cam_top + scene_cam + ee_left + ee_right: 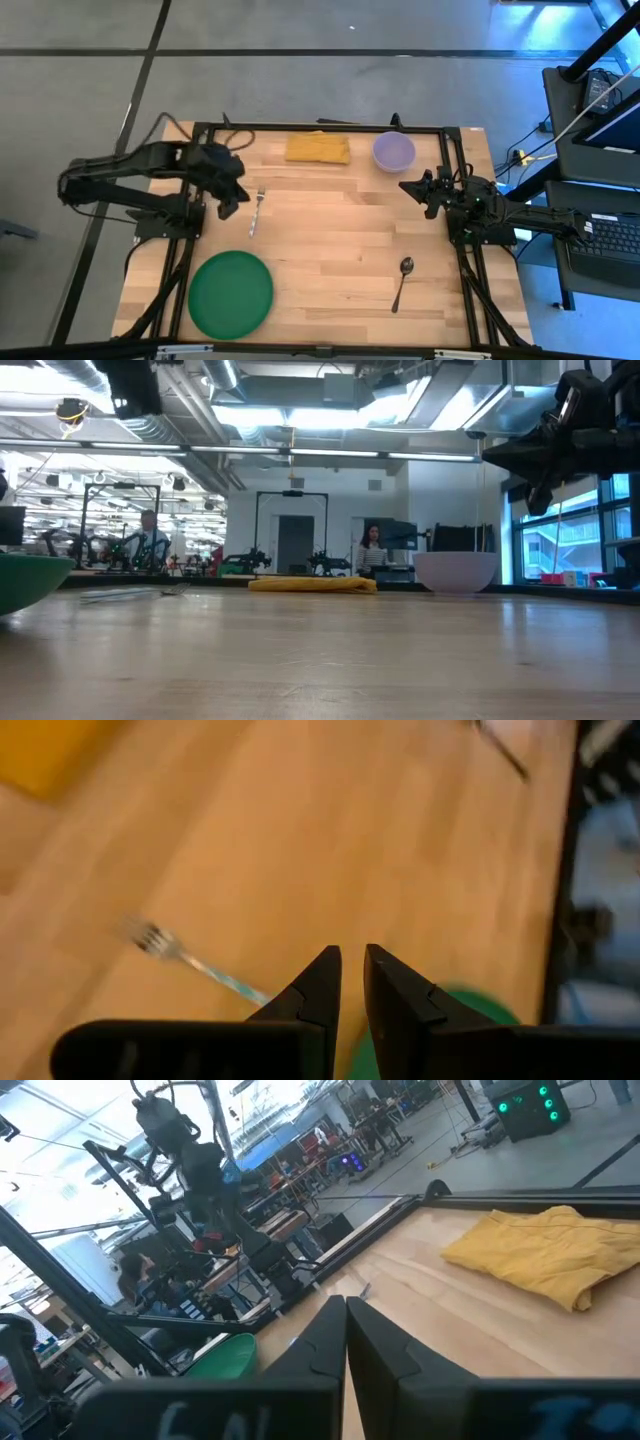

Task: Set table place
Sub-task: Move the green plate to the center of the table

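The light-wood table (330, 250) carries a round green plate (231, 293) at the near left, a lilac bowl (393, 151) at the far right, a metal fork (256, 211) at the left and a dark-bowled spoon (402, 281) at the near right. The fork also shows in the left wrist view (190, 960). My left gripper (229, 205) hangs slightly open and empty above the table just left of the fork. My right gripper (415, 190) is shut and empty, near the table's right edge, on the near side of the bowl.
A folded yellow cloth (317, 148) lies at the far edge, left of the bowl. A black frame (330, 128) rims the table. Bare wood lies in the middle between fork and spoon. People and other rigs show in the room beyond.
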Action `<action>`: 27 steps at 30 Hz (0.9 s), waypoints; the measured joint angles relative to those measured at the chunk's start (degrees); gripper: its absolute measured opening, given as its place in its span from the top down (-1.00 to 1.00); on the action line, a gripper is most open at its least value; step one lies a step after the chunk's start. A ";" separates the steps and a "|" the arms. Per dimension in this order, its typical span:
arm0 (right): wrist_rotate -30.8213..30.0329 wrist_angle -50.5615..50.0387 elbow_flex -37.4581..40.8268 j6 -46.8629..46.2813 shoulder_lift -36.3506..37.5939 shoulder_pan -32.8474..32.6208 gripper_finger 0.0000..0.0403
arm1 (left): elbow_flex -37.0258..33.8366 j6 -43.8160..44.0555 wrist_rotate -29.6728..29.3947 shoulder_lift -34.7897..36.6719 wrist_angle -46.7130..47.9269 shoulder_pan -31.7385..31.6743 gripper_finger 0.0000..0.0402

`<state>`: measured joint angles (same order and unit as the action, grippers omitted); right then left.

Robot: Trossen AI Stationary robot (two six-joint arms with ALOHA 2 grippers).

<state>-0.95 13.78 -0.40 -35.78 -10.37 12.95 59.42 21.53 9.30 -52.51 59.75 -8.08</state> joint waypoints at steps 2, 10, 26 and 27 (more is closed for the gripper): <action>0.02 0.00 0.00 -0.01 0.00 0.00 0.93 | 0.00 -0.26 4.72 -2.12 2.49 0.00 0.79; 0.07 0.00 0.00 0.06 0.00 -0.02 0.93 | 0.00 -3.15 10.80 -8.92 10.22 3.04 0.79; 0.09 0.00 0.00 0.26 0.00 -0.02 0.93 | 0.00 -6.42 1.43 -22.67 14.16 15.15 0.29; 0.09 0.00 0.00 0.26 0.00 -0.02 0.93 | 0.00 -5.75 -0.29 -23.85 14.16 15.88 0.27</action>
<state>-0.86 13.78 -0.40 -35.52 -10.37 12.93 59.42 15.77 9.01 -76.36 73.91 7.80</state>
